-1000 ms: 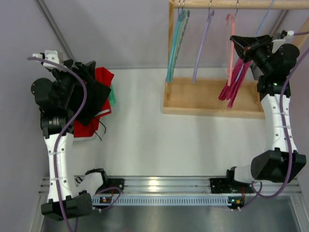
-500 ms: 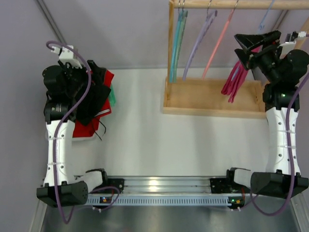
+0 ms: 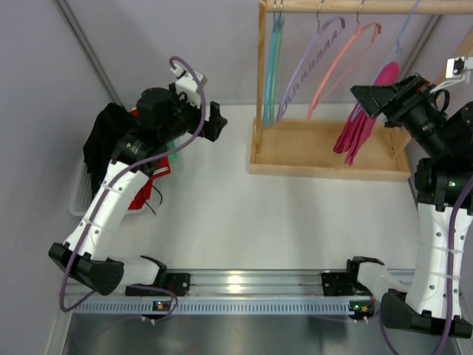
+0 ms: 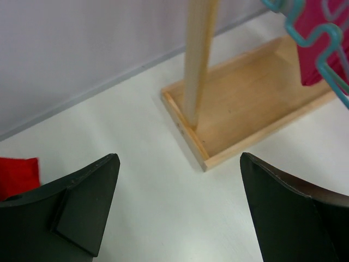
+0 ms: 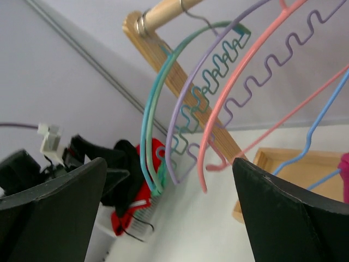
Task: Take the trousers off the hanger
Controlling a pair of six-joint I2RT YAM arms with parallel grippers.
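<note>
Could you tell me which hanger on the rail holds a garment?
The blue hanger, rightmost: the magenta trousers hang from it; the teal hangers, purple hanger and pink hanger are bare.

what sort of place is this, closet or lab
Probably a robot test bench, not a closet: two arms on a metal rail, a small wooden hanger rack on a white table.

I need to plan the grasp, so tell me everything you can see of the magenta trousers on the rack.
The trousers are magenta cloth, bunched into a narrow, creased bundle. They hang at the right end of the wooden rack, apparently from the pale blue hanger, though that contact is hidden. Their lower end drops to the rack's base tray; whether it touches is unclear. The right gripper, open, sits by their upper part without holding them.
</note>
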